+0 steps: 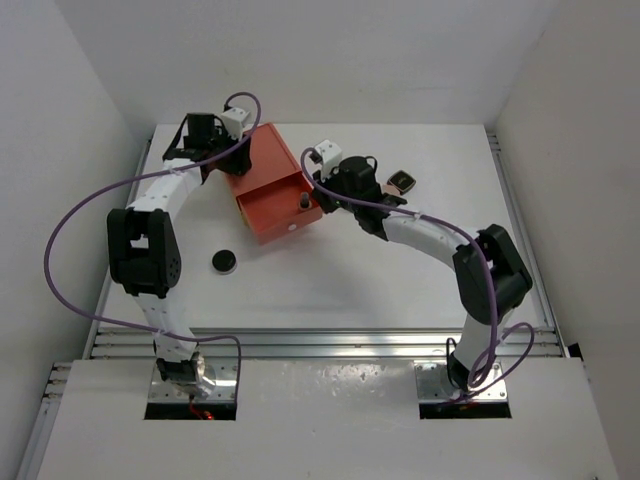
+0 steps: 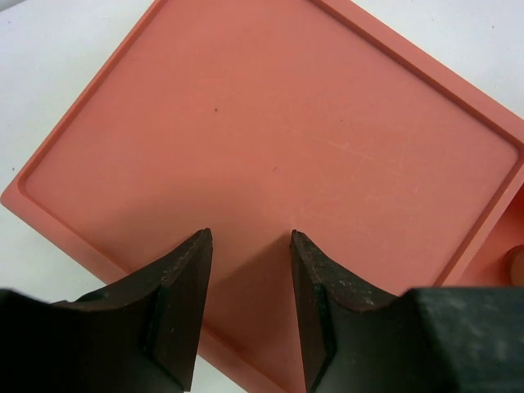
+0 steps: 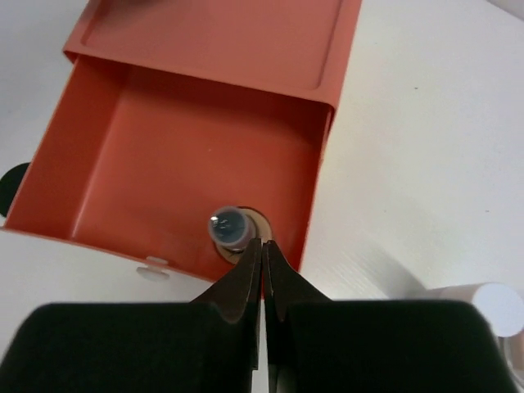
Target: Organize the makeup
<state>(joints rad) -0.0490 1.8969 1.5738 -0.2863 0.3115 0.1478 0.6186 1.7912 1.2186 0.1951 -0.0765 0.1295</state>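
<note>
Orange plastic fills the view under my left claw (image 2: 250,237): it is the flat, rimmed top of the orange plastic drawer box (image 2: 270,139), which sits at the back left of the white table (image 1: 400,270). My left fingers stand a little apart above that top with nothing between them, and I cannot tell whether their tips touch it. Nearer my bases, a black round disc (image 1: 224,261) lies alone on the table, well apart from the box. The box's orange drawer (image 3: 164,147) is pulled out towards me. In its near right corner stands a small upright tube (image 3: 229,227) with a shiny greyish top and a tan ring around its foot. My right claw (image 3: 264,244) is closed tight, finger against finger, and holds nothing. Its tips are just beside that tube, at the drawer's front wall. Further right a short white cylindrical tube (image 3: 491,309) lies on the table, and beyond my right wrist lies a small black squarish compact (image 1: 403,182)
</note>
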